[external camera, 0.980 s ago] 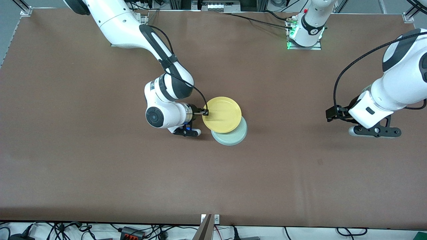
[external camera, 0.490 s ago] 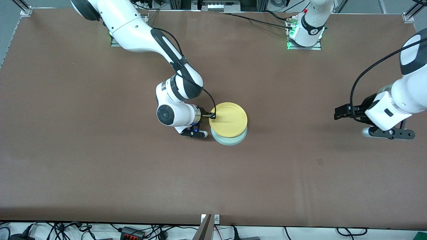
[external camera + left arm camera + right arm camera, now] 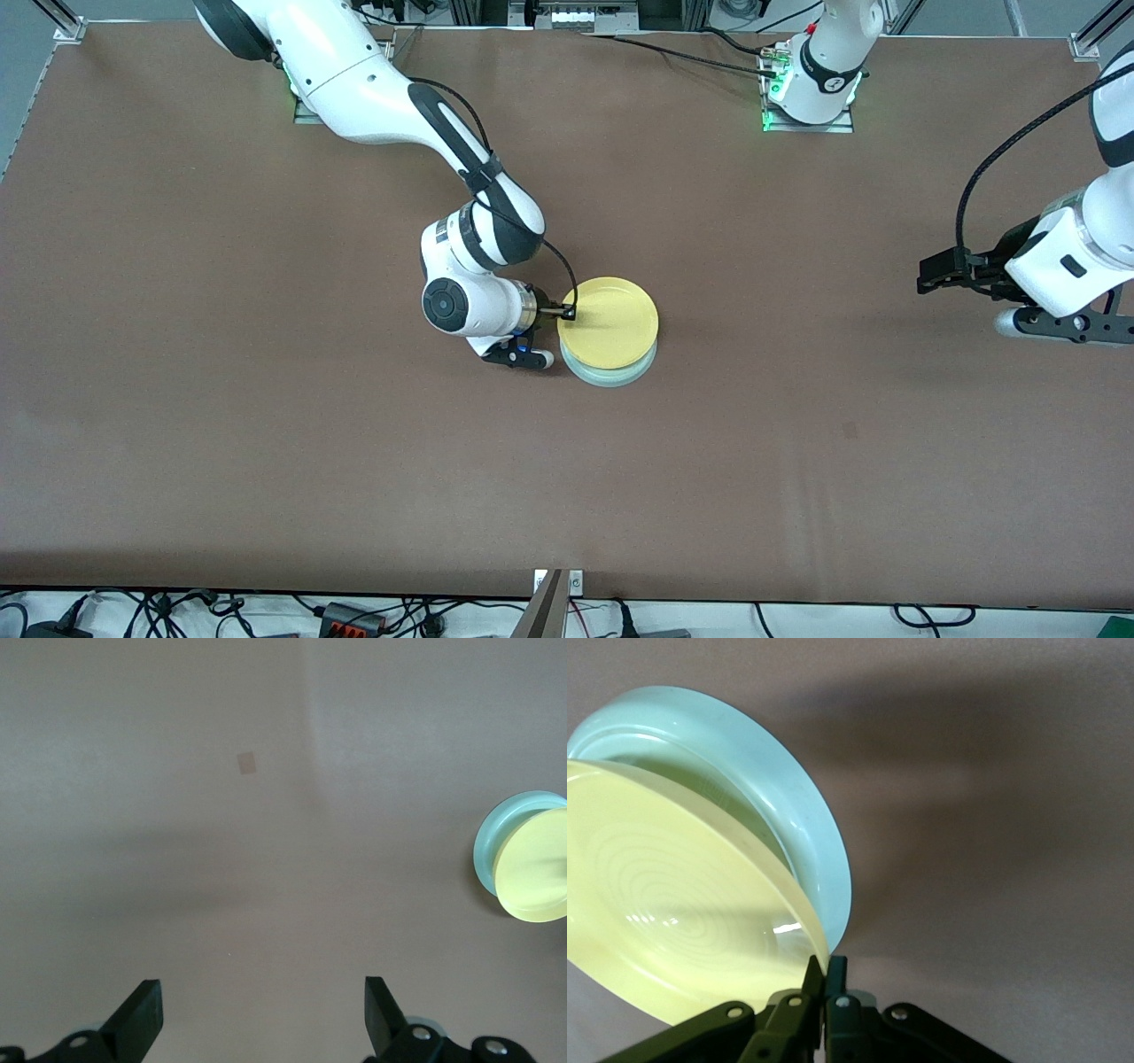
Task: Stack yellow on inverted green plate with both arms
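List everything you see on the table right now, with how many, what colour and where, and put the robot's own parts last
yellow plate: one, yellow, mid-table, over the green plate, rim pinched by the right gripper.
green plate: one, pale mint green, on the table under the yellow plate.
table: one, brown.
right gripper: one, black, shut on the yellow plate's rim, at mid-table.
left gripper: one, black, open, holding nothing, over the left arm's end of the table; that arm is moving.

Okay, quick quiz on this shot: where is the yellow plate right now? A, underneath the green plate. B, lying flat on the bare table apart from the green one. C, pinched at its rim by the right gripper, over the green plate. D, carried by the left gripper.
C: the right gripper is shut on the rim of the yellow plate, which sits over the green plate; the left gripper is open over bare table.
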Motion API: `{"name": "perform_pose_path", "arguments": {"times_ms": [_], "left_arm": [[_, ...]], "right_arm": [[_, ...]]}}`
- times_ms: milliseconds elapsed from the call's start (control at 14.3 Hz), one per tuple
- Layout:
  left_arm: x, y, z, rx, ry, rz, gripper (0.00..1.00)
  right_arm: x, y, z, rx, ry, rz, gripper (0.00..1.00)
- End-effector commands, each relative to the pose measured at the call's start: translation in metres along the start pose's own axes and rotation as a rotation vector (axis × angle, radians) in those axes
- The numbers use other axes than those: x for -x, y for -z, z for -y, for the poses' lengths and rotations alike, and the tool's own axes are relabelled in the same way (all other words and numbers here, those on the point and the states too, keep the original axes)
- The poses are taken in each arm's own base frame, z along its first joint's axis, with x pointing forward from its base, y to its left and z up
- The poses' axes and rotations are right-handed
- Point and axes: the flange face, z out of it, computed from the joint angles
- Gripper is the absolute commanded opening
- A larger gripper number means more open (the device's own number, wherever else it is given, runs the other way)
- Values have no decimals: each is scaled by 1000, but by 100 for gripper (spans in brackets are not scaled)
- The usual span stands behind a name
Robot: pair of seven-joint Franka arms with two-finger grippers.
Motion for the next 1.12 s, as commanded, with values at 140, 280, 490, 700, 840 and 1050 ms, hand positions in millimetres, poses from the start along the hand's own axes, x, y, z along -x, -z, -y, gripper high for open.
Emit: {"name": "perform_pose_path", "arguments": {"times_ms": [140, 280, 490, 700, 840, 1050], "left_arm": [[40, 0, -11, -15, -11, -43, 100], [55, 5, -16, 32, 1, -98, 100], [71, 16, -9, 26, 23, -155, 100], [86, 15, -22, 11, -51, -156, 100], [85, 15, -17, 8, -72, -158, 100], [84, 20, -23, -50, -98, -160, 100]], "right_arm": [[-6, 10, 14, -33, -8, -24, 0], [-10, 17, 17, -43, -12, -32, 0], [-10, 11, 15, -34, -12, -27, 0], [-10, 6, 14, -30, -12, -27, 0], [-10, 3, 12, -23, -12, -23, 0], [-13, 12, 11, -25, -16, -28, 100]]}}
